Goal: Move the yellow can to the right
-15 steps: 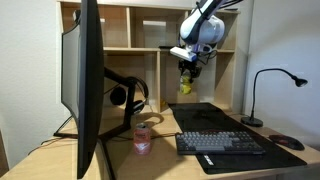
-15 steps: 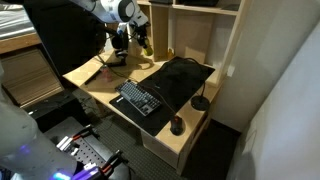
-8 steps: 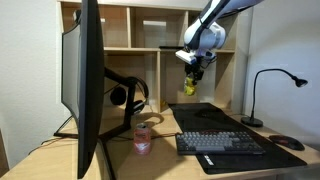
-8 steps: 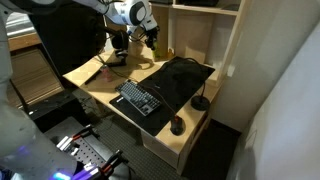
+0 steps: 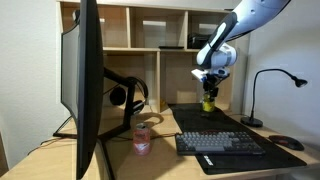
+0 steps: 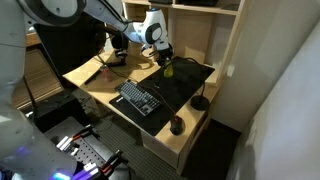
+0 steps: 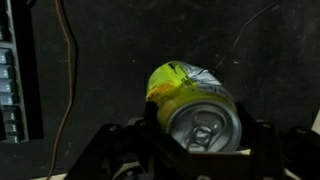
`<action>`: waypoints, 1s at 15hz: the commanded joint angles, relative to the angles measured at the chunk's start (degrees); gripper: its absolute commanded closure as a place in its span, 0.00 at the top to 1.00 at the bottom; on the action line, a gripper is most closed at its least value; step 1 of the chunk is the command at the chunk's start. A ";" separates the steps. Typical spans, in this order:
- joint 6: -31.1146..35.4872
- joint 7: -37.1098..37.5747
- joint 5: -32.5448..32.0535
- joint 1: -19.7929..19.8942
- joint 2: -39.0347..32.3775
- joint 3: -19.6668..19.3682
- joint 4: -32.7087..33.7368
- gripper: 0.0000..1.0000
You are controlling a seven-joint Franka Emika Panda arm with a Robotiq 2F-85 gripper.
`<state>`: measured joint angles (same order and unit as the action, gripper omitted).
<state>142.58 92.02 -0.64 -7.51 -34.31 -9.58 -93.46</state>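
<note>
Wooden desk [image 5: 118, 152] with shelves behind it has a black mat [image 5: 215, 120] on it, and the pincer [image 5: 209, 92] hangs over that mat. It is squeezed tight on the yellow can [image 7: 192, 100], which sits between its two fingers [image 7: 118, 142] with the shiny top facing the wrist camera. A keyboard [image 5: 220, 143] lies lower down, nearer the desk's front edge than the pincer, and a pink can [image 5: 142, 137] stands well off to its side.

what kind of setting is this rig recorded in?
Most likely a home or office computer desk: a large monitor, a keyboard on a dark mat, a desk lamp, and wooden shelf cubbies behind. The gripper holds the yellow can over the mat.
</note>
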 commanded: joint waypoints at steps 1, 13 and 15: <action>-0.12 0.00 -0.19 0.39 -0.11 0.28 0.10 0.74; -0.91 2.44 3.98 6.42 -12.49 0.00 11.28 0.49; -2.93 0.76 7.03 9.35 -14.51 1.71 14.56 0.49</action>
<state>142.16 95.11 2.54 -2.00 -45.33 -10.34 -84.82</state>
